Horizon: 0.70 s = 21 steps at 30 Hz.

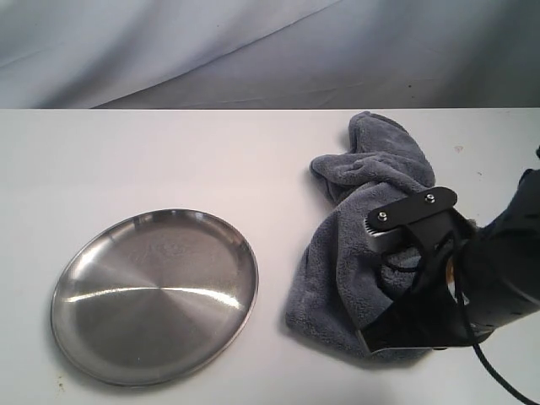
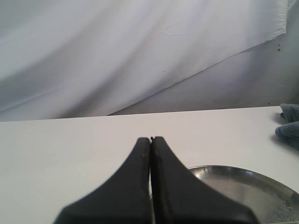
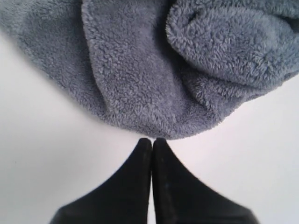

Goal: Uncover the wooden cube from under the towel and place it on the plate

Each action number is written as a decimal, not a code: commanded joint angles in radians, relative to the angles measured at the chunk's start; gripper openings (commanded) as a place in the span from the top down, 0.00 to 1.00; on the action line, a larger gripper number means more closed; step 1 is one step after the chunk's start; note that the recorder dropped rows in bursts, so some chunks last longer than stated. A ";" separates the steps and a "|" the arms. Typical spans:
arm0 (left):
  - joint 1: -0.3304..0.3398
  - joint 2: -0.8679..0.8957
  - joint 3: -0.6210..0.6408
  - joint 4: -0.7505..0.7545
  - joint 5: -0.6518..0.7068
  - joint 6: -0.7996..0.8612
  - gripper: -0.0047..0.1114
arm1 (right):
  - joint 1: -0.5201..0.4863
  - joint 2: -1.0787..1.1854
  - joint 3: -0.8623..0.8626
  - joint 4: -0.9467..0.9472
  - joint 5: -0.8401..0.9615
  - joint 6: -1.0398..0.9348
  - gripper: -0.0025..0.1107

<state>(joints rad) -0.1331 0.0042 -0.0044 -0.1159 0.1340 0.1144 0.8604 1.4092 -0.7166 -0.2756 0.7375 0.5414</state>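
The dark grey-blue towel [image 1: 371, 245] lies bunched on the right of the white table, and no wooden cube shows anywhere. The silver plate [image 1: 156, 295] sits bare at the left front. My right arm [image 1: 498, 278] hangs over the towel's right side. In the right wrist view my right gripper [image 3: 152, 139] is shut, its tips right at the towel's [image 3: 154, 70] rounded edge with nothing seen between them. My left gripper [image 2: 151, 138] is shut and empty above the table, with the plate's rim [image 2: 243, 173] just beside it and a towel corner [image 2: 288, 126] farther off.
The white table [image 1: 169, 160] runs back to a draped pale backdrop [image 1: 253, 51]. A black cable [image 1: 498, 375] trails from my right arm toward the front right corner.
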 commanded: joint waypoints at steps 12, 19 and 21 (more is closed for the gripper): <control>-0.005 -0.004 0.004 -0.002 -0.003 -0.003 0.96 | -0.225 0.029 -0.209 0.097 0.085 -0.125 0.98; -0.005 -0.004 0.004 -0.002 -0.003 -0.003 0.96 | -0.232 0.114 -0.298 0.167 0.130 -0.166 0.81; -0.005 -0.004 0.004 -0.002 -0.003 -0.003 0.96 | -0.232 0.136 -0.298 0.192 0.110 -0.160 0.57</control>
<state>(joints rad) -0.1331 0.0042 -0.0044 -0.1159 0.1340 0.1144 0.6373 1.5279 -1.0053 -0.1063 0.8541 0.3881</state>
